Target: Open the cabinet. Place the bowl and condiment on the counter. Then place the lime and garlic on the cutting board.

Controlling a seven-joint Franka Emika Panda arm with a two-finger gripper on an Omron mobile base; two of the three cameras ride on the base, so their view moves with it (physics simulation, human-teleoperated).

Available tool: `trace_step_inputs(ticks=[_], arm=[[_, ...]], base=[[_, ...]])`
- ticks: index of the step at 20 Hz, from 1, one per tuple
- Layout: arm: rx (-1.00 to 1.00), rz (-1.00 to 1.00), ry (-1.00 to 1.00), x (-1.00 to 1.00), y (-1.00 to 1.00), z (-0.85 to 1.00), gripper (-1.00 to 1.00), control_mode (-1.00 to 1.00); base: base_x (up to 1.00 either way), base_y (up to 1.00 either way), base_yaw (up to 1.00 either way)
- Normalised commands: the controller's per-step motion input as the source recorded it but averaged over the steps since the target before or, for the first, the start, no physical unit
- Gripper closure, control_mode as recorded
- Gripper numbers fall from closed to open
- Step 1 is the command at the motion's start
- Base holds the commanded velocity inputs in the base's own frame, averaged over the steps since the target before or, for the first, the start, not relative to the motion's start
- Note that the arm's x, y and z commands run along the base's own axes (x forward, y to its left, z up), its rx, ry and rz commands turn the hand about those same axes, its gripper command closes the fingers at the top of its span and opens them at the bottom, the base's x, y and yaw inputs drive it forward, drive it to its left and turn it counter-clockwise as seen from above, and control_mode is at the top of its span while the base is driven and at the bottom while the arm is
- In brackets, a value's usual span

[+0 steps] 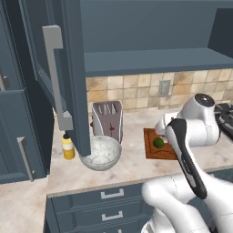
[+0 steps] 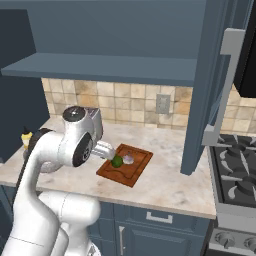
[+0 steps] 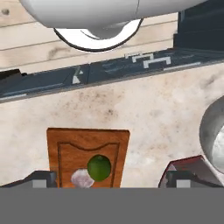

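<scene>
The lime point(image 3: 99, 167) & garlic point(image 3: 81, 178) sat touching on the cutting board point(image 3: 65, 142). Fingers point(image 3: 41, 179) were wide apart above them, holding nothing. The bowl point(image 1: 101, 154) & yellow condiment bottle point(image 1: 68, 148) stood on the counter point(image 1: 132, 164) under the open cabinet door point(image 1: 68, 68), near the toaster point(image 1: 108, 119).

Hand point(image 3: 105, 183): above the cutting board point(image 3: 87, 153), fingers spread to either side of it.
Lime point(image 3: 99, 168): on the cutting board, under the hand, between the fingers.
Garlic point(image 3: 82, 178): on the board, touching the lime.
Cutting board: flat on the surface point(image 1: 132, 164).
Toaster point(image 1: 108, 120): on the surface, beside the hand.
Bowl point(image 1: 100, 153): in front of the toaster.
Condiment point(image 1: 68, 147): beyond the bowl, farthest from the hand.
</scene>
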Motion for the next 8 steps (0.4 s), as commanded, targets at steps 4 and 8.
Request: trace_step_inputs(ticks=[4,8], arm=[[-0.23,0.0,-0.19,-0.56,0.59,1.0,-1.0,-1.0],[-0.17,0.0,-0.15,-0.5,0.47,0.92,-1.0,-1.0]], base=[[0.0,0.0,0.0],[0.0,0.0,0.0]])
